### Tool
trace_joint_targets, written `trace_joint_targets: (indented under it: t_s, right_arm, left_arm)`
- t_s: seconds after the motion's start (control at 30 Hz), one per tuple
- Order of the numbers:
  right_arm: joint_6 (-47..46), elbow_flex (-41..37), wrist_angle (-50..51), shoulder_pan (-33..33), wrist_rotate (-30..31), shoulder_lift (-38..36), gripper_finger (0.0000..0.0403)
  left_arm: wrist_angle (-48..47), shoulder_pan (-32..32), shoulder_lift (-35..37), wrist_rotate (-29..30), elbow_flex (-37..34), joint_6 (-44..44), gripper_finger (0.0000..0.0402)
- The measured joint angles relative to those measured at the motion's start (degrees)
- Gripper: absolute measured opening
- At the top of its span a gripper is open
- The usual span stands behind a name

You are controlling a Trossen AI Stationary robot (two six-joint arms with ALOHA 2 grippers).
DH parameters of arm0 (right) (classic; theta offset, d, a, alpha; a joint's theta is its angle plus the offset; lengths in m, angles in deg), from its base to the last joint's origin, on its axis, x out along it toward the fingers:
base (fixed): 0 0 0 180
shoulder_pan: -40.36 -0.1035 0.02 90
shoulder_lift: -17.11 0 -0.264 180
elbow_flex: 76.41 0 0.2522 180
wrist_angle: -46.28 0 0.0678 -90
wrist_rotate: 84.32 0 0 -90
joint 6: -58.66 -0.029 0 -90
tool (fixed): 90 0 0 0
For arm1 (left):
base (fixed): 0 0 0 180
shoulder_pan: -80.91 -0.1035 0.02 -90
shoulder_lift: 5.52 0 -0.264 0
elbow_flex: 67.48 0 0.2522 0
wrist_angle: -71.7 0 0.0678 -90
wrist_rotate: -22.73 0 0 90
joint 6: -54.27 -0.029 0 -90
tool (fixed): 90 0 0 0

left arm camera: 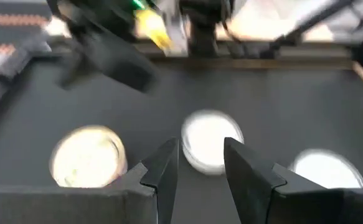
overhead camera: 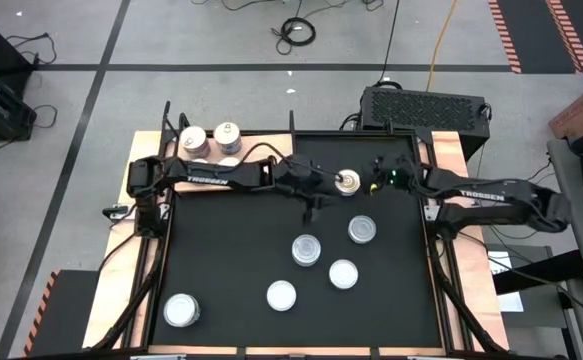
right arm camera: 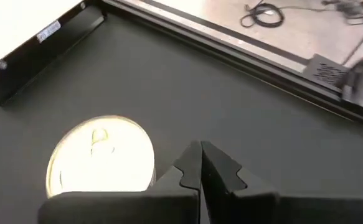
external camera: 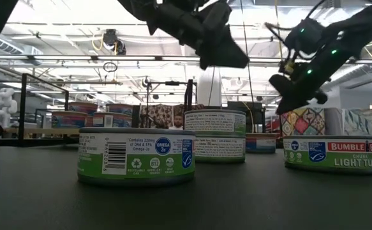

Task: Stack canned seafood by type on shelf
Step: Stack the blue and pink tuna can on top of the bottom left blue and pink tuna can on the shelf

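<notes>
high view, tabletop: black rectangular tabletop (overhead camera: 231, 260) inside a light wooden frame.
high view, shelf: flat light-coloured wooden board (overhead camera: 151, 145) at the far left corner, beside the black surface; two short round tins with silvery-gold pull-tab tops (overhead camera: 211, 138) stand on it side by side, a third pale top just nearer, partly hidden by the left arm.
high view, left tool: left tool (overhead camera: 314, 207) reaches out over the far middle of the tabletop, empty, fingers apart.
high view, right tool: right tool (overhead camera: 368, 183) just beside a gold-topped round tin (overhead camera: 349, 181) at the far middle; contact not resolvable here.
high view, loose tins: five pale bluish-white topped round tins on the black surface: one right of centre (overhead camera: 362, 230), one at centre (overhead camera: 306, 250), one nearer on the right (overhead camera: 343, 273), one nearer at the middle (overhead camera: 281, 295), one well apart at the near left (overhead camera: 182, 310).
low view, tins: green-labelled tin (external camera: 136, 155) nearest; two stacked green-labelled tins (external camera: 214, 135) behind it; a tin printed "bumble bee light tuna" (external camera: 332, 153) at right. both arms hang above, clear of these.
left wrist view, tool: dark fingers (left arm camera: 164, 171) parted, nothing between them; a pale-topped tin (left arm camera: 207, 138) lies beyond the gap, the gold-topped tin (left arm camera: 89, 155) to one side.
right wrist view, tool: fingers (right arm camera: 221, 167) pressed together tip to tip, holding nothing; gold-topped tin (right arm camera: 101, 155) sits just beside them on the black surface, not gripped.
</notes>
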State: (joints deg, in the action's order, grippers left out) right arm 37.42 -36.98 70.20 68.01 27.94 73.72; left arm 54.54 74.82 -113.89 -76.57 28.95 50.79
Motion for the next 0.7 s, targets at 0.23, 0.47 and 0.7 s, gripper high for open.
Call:
trace_joint_targets:
  t_s: [0.23, 0.47, 0.7]
  right_arm:
    - [7.1, 0.0, -10.1, 10.7, -14.1, 7.7, 0.0000]
    - [8.9, 0.0, -12.5, 16.0, -22.1, 15.7, 0.0000]
    - [9.5, 0.0, -17.3, 14.6, -24.1, 22.7, 0.0000]
  left_arm:
    - [4.1, 3.9, 3.9, 6.0, -11.1, 4.7, 0.0130]
    - [20.6, 4.7, 17.0, 10.4, -30.5, 12.3, 0.0130]
    - [22.4, 4.6, 17.9, 11.4, -36.0, 15.0, 0.0130]
